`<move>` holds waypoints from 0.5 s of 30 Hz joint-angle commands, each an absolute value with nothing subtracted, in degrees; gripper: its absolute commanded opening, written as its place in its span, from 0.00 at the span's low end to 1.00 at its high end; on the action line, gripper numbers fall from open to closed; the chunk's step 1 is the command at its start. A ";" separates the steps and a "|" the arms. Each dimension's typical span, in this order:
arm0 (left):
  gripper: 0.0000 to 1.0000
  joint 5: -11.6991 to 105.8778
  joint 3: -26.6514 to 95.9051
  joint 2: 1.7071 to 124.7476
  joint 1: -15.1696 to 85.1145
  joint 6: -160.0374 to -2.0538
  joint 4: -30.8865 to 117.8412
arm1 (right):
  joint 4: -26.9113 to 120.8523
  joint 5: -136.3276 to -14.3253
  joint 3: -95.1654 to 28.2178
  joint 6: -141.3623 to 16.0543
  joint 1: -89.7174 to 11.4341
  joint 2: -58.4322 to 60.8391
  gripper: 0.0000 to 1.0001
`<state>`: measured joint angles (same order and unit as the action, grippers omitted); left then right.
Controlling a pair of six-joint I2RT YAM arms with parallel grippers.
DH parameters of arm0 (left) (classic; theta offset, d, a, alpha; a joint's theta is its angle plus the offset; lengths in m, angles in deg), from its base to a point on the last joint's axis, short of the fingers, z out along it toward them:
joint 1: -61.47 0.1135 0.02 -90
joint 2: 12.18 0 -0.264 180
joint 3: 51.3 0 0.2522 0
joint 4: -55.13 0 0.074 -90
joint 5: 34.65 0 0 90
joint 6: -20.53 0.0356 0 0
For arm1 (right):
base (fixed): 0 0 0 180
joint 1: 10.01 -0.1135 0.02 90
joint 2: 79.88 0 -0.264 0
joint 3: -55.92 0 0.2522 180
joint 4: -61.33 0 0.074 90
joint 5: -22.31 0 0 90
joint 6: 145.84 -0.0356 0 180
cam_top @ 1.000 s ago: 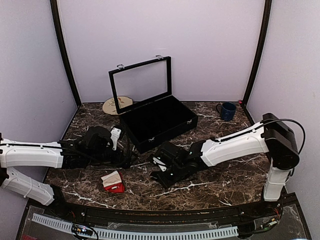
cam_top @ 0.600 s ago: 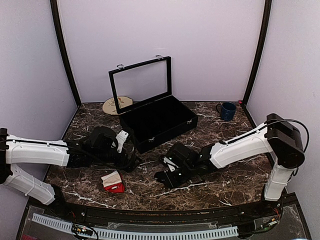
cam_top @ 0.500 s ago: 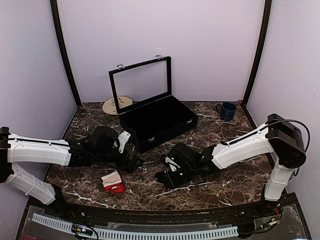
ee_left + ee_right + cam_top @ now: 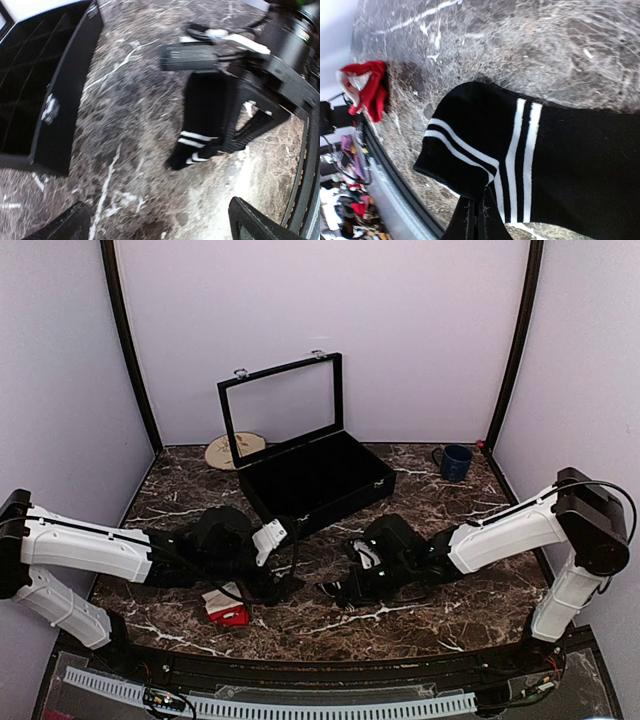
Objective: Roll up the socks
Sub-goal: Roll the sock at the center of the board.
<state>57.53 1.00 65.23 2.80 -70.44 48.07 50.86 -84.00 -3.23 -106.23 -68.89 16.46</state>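
Jaws together on the hem of a flat black sock with white stripes (image 4: 545, 150), the right claw (image 4: 474, 216) pinches only thin fabric in front of the open black hinged case (image 4: 330, 505); a tug could slip it free. The left claw (image 4: 162, 225), spread wide, risks colliding there. The bundled bright-red, cream-cuffed socks (image 4: 228, 605) lie further front, towards the case's left end. One black sock or two: cannot tell.

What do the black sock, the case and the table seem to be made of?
Black sock: knitted fabric, matte, with white stripes; it lies limp and flat.
Case: probably wood or board, matte black, with a shiny metal clasp.
Table: glossy brown marble or marble-look laminate, judging by the white veins.
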 commanded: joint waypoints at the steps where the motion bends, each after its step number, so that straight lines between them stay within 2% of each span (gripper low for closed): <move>1: 0.98 59.92 0.47 67.29 -0.54 -62.89 54.60 | 54.55 -87.95 -0.96 -110.72 -67.29 14.53 0.00; 10: 0.95 64.62 -2.49 71.13 -5.19 -47.27 64.88 | 55.54 -91.24 0.55 -113.45 -66.58 16.16 0.00; 15: 0.97 64.24 -5.90 72.49 -7.09 -35.28 70.75 | 55.24 -92.39 0.64 -114.26 -66.38 16.27 0.00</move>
